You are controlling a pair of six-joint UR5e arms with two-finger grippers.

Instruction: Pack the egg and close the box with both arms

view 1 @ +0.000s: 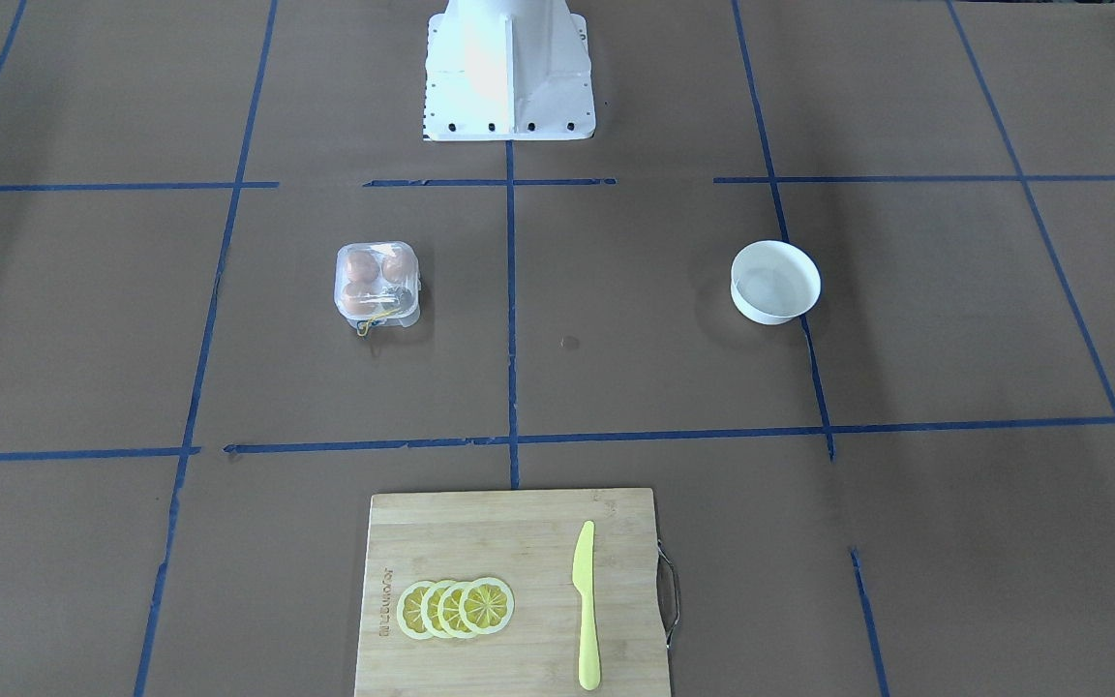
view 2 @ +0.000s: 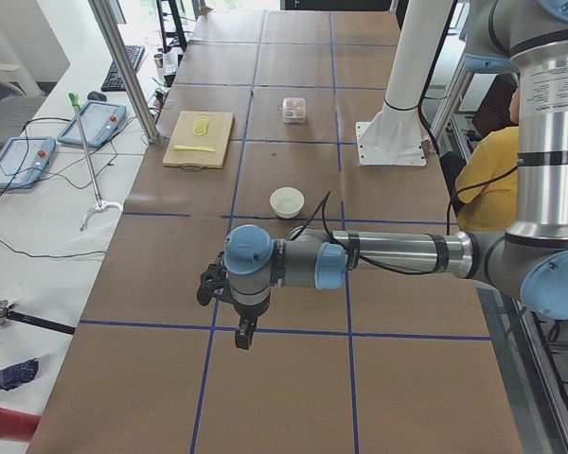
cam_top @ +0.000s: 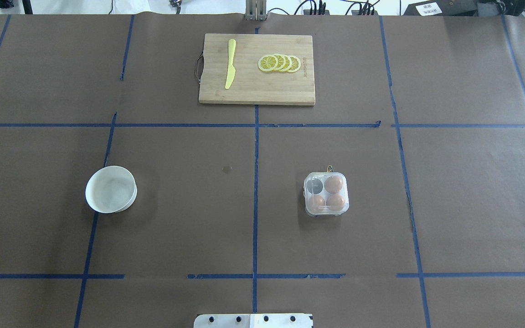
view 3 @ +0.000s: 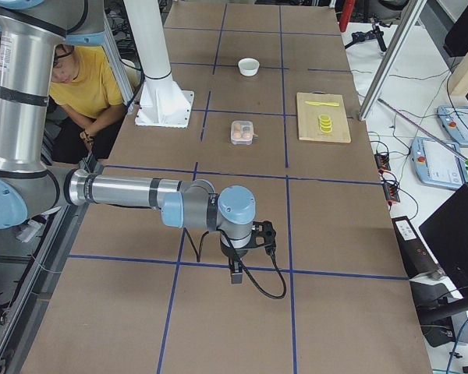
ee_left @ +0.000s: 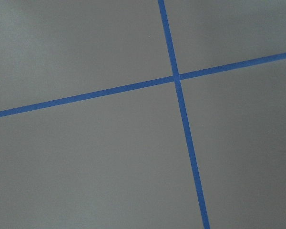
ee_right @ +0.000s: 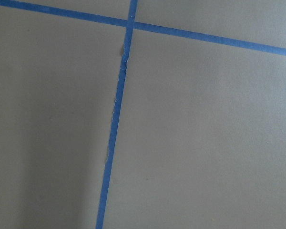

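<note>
box with its lid down, both grippers out over the table ends

nearest in each side view is an arm stretched low and level over the brown table (cam_top: 176,218). the left gripper (view 2: 242,340) hangs over a blue tape line (cam_top: 255,205) at the robot's left end, and the right gripper (view 3: 235,276) does the same at the right end. both point down. from these angles i cannot tell whether the fingers stand apart or together. each wrist camera shows only paper and crossing tape.

from the white pedestal (cam_top: 253,320) outward, the box (cam_top: 326,193) sits on the robot's right half of the table, just past the middle tape line and well apart from both grippers. it is small, square with rounded corners, and clear. the lid lies down over four cells. three tan-brown eggs (cam_top: 334,184) show through it, smooth, rounded and alike. the fourth cell, far and toward the robot's left, shows dark. a thin yellow band (view 1: 376,319) loops out at the far edge. whether the lid is latched cannot be made out.

level with it on the left half stands a round white bowl (cam_top: 111,190).

farthest, a wooden cutting board (cam_top: 253,89) carries a yellow knife (cam_top: 230,64) and overlapping lemon slices (cam_top: 280,63).
</note>
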